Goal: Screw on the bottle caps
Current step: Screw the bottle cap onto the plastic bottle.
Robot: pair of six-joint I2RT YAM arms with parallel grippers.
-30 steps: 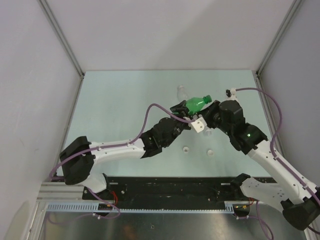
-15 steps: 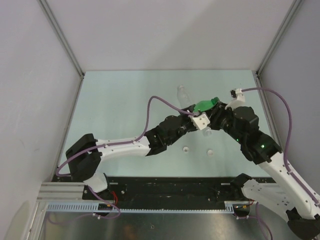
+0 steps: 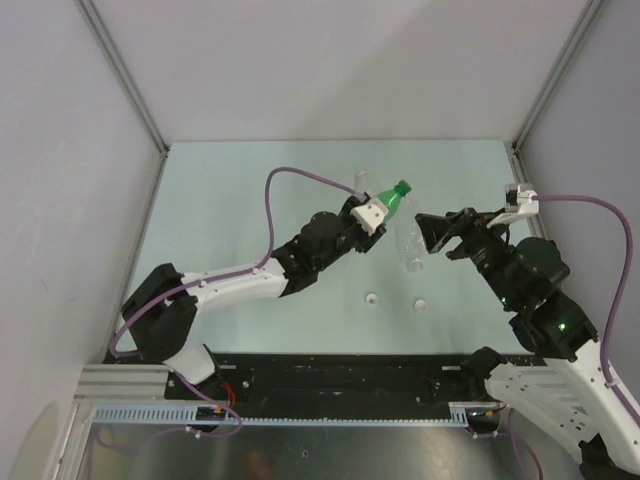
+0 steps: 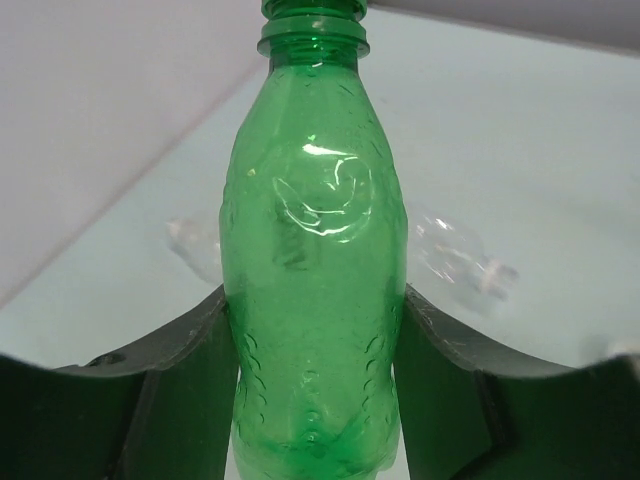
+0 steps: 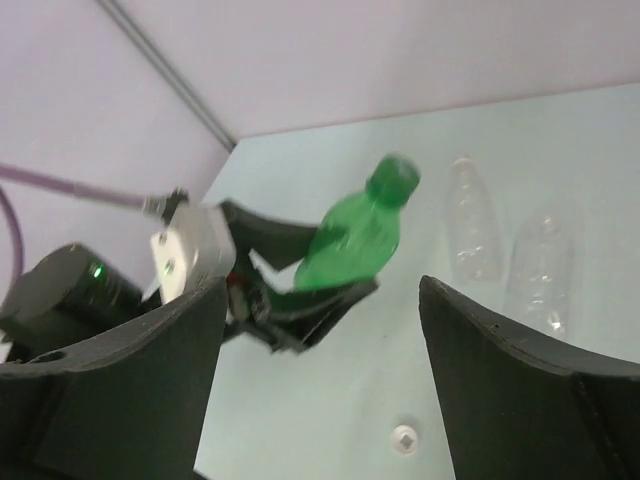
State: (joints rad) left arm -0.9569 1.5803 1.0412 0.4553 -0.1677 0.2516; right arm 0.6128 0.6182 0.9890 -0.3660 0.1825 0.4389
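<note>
My left gripper point(image 3: 378, 211) is shut on the body of the green bottle point(image 3: 392, 201), held off the table with its neck pointing away from the arm. A dark green cap point(image 3: 403, 187) sits on the neck. In the left wrist view the green bottle point(image 4: 315, 250) fills the gap between both jaws. My right gripper point(image 3: 430, 232) stands open and empty to the right of the bottle, apart from it. In the right wrist view the green bottle point(image 5: 358, 238) and its cap point(image 5: 392, 178) are blurred ahead of my open right gripper point(image 5: 322, 330).
Two clear bottles lie on the table, one point(image 3: 363, 183) beyond the green bottle and one point(image 3: 412, 242) between the grippers. Two white caps point(image 3: 371, 297) point(image 3: 421, 306) rest nearer the arm bases. Grey walls close in the table on three sides.
My right gripper opened, let go of the green bottle's top and drew back to the right. The left arm carried the bottle a little back and left.
</note>
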